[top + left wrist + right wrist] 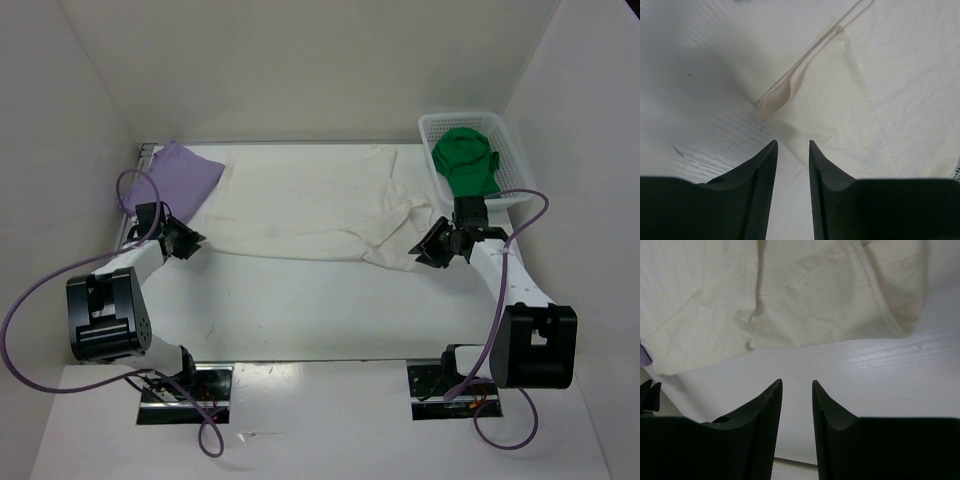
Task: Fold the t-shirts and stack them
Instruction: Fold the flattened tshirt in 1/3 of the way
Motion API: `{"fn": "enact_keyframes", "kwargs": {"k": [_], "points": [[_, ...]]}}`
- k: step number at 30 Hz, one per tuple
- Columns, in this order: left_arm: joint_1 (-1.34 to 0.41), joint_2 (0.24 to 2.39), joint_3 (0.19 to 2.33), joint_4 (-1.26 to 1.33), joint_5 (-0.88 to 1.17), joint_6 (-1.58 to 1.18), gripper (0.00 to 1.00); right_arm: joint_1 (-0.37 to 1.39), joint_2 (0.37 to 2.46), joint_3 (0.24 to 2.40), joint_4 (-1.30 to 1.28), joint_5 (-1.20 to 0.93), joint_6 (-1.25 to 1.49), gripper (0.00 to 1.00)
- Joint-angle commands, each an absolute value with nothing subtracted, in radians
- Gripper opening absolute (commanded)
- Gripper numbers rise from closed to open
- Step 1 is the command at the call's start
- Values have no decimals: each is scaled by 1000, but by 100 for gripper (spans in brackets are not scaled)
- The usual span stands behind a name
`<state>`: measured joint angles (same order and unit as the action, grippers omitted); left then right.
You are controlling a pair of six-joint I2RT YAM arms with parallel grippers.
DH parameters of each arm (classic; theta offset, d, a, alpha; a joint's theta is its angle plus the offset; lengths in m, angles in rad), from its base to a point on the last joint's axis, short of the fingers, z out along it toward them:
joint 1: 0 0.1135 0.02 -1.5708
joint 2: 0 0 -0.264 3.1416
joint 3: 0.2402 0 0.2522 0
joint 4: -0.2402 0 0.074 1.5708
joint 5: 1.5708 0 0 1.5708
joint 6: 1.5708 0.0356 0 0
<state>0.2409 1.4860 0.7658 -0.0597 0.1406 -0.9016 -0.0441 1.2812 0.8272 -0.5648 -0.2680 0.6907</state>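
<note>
- The spread shirt (300, 205) lay across the far middle of the table (330, 310).
- The folded shirt (175, 175) sat at far left, just beside it.
- The basket (515, 145) stood at far right, with the bunched shirt (465, 160) inside.
- The left gripper (185, 240) and right gripper (440, 245) flanked the spread shirt's near corners.

I work in a robotics laboratory cell. Evidence: my left arm (110, 290) and right arm (515, 290) are bolted to a plain white table (320, 320), bare white panels (300, 70) enclose three sides, and purple cables (497, 320) run exposed.
</note>
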Motion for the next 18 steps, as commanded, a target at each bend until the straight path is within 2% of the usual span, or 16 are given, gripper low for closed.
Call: {"fn": "enact_keyframes", "kwargs": {"k": [1,5,10,15,18], "points": [[242,1508,758,-38,150,-916,39,-52,1281,821,-528,-272,689,36],[242,1583,805,-49,150,-905,39,-52,1281,830,-519,-272,689,36],[242,1696,850,-38,160,-905,32,-52,1290,830,-518,-244,689,39],[242,1753,882,-67,173,-894,2,-52,1350,880,-551,-109,661,46],[253,1706,867,-91,155,-856,0,-52,1393,928,-590,-20,632,49]]}}
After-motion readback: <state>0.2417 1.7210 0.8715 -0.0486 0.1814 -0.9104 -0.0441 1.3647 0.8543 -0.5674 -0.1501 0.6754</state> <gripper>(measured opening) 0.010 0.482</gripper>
